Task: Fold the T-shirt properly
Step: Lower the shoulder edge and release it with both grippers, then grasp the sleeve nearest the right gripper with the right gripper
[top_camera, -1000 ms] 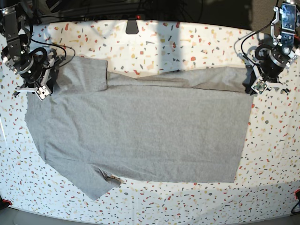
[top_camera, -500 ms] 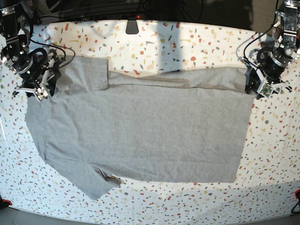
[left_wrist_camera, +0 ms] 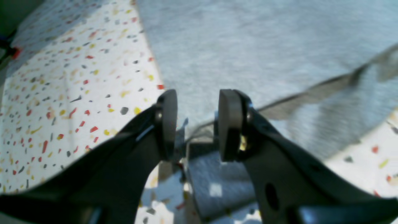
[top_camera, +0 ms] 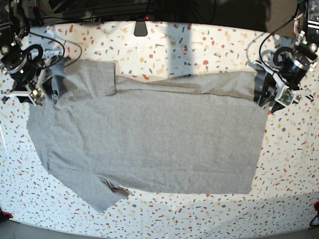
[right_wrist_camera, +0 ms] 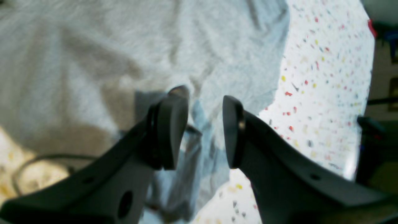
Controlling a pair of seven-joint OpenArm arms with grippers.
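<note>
Grey T-shirt (top_camera: 149, 142) spread flat across the middle of the terrazzo-speckled counter (top_camera: 199, 45), plain side up; no lettering visible in any view; far long edge folded inward as a narrow band running from the collar side to the hem side; one sleeve folded over onto the body at the far corner on the base view's left, the other sleeve sticking out at the near corner on that same side; straight hem along the base view's right.

Left end effector (top_camera: 269, 102) at the far hem corner, on the base view's right; fingers apart in the wrist view (left_wrist_camera: 196, 124), nothing between the pads; folded cloth edge (left_wrist_camera: 311, 96) lying below and beyond the gap, not gripped; bare counter (left_wrist_camera: 62, 77) to one side of it.

Right end effector (top_camera: 41, 92) at the folded sleeve, on the base view's left; fingers likewise apart in its wrist view (right_wrist_camera: 205, 127), with rumpled grey cloth (right_wrist_camera: 124, 46) under and past them, none pinched; hard to tell whether the tips touch the fabric.

Black cable (top_camera: 55, 50) looping above the counter beside the right arm; dark clip-like object (top_camera: 140, 28) at the counter's far edge, well apart from the shirt.
</note>
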